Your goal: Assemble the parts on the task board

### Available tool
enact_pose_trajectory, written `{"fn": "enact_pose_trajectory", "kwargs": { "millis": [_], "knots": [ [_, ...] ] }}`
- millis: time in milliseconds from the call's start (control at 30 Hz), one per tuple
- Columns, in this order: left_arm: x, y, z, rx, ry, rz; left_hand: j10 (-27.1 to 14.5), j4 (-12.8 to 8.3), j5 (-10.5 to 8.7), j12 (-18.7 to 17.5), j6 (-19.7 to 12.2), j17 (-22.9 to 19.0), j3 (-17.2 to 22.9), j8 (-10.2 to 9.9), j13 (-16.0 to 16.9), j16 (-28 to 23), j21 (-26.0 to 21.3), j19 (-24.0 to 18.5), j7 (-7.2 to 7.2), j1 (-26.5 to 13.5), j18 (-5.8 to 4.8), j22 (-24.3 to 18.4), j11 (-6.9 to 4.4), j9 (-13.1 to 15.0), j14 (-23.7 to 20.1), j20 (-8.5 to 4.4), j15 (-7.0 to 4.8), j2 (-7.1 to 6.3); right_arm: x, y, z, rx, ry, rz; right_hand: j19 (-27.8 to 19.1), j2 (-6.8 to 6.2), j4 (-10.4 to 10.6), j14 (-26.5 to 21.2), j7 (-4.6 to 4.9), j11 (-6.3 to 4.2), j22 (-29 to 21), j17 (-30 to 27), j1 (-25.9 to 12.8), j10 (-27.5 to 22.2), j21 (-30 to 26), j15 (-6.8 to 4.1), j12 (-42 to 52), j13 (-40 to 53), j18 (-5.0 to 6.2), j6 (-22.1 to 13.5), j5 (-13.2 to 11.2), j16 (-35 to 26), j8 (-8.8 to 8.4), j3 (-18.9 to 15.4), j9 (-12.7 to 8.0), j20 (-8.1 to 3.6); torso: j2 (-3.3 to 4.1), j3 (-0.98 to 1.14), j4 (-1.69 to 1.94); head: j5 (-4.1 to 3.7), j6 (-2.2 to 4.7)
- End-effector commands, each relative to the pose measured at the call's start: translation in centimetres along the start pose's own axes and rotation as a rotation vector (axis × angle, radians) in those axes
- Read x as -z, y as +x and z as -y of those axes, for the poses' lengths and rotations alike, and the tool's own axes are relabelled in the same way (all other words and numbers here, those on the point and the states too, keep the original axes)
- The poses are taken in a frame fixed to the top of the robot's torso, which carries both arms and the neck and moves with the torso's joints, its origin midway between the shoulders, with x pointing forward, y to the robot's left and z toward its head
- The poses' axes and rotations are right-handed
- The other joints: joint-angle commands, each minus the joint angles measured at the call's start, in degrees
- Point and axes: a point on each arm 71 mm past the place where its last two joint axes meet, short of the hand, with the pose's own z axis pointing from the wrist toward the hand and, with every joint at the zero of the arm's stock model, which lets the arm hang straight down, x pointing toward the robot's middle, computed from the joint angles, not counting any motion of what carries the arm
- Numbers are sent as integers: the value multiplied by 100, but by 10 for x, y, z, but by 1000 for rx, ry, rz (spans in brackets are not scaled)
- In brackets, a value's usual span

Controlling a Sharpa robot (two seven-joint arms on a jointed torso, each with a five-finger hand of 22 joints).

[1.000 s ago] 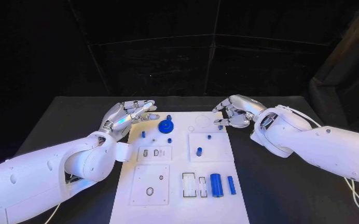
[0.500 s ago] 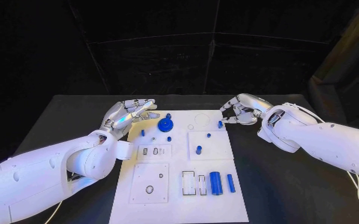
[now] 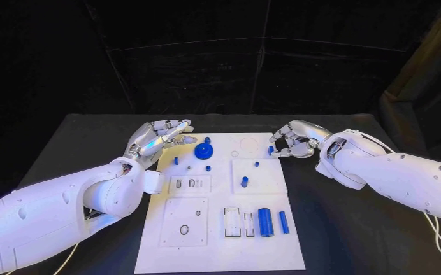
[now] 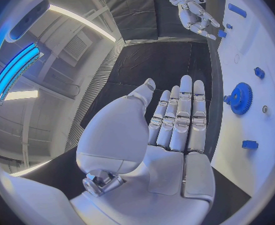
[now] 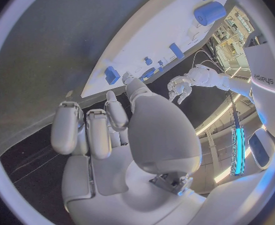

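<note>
On the near part of the task board (image 3: 216, 249), a thick blue cylinder (image 3: 264, 225) lies flat with a slimmer blue bar (image 3: 283, 223) just beside it on its right; both run their long axes from near to far. Left of them are two empty rectangular slots (image 3: 237, 223).

Further up, on a raised white panel, a short blue peg (image 3: 245, 183) stands upright. Two small blue pegs (image 3: 208, 169) sit on the left half, one beside the board's left edge, too small to tell how they point. Beyond them a blue gear (image 3: 204, 153) lies flat, with a small blue piece (image 3: 208, 140) just past it.

The left hand (image 3: 158, 138) hovers over the far-left corner of the board, fingers straight, close together and holding nothing; the wrist view shows its palm bare, and the gear lies just beside its fingertips toward the board's middle.

The right hand (image 3: 296, 140) is at the board's far-right edge over the black bench (image 3: 349, 224), its fingers curled inward. A small blue block (image 3: 270, 151) lies at that edge, right by its fingertips; whether the fingers pinch it or merely touch it cannot be told. In the right wrist view the block (image 5: 112, 75) sits on the board's edge just beyond the fingertips.
</note>
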Motion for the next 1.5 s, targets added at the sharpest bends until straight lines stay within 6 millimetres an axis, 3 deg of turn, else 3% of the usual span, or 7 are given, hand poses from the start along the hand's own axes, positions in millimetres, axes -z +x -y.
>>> {"fn": "enact_pose_trajectory", "kwargs": {
  "millis": [33, 500, 1500],
  "knots": [
    [-1, 1, 1, 9, 5, -12, 48, -37, -3, -38, 37, 5, 1, -27, -9, -17, -37, 42, 4, 2, 85, -5, 3, -6, 11, 3, 16, 42, -1, 3, 0, 12, -5, -24, -21, -17, 13, 314, 4, -12, -6, 103, -9, -39, -24, -14, -10, 1, -84, 37, 40, -27, -11, -31, 2, 4, -6, -6, 3, 12, -5],
    [-1, 1, 1, 9, 5, -12, 48, -37, -3, -38, 37, 5, 1, -27, -9, -17, -37, 42, 4, 2, 85, -5, 3, -6, 11, 3, 16, 42, -7, 9, 1, 32, 37, 8, -9, 212, 9, 320, 1, -20, 12, 118, 8, -19, -18, -23, 4, 18, -87, 96, -66, -26, 13, 56, 5, -3, -6, -1, 2, -8, -11],
    [-1, 0, 0, 9, 2, -12, 48, -37, -3, -38, 37, 5, 1, -27, -9, -17, -37, 42, 4, 2, 85, -5, 3, -6, 11, 3, 16, 42, -10, 15, 2, 37, 58, -30, 5, 330, -39, 328, -20, -39, 31, 144, 17, 12, -10, -35, 54, 64, -90, 247, -185, -18, 76, 171, 19, -11, -6, 6, 0, -15, -31]
  ]
}}
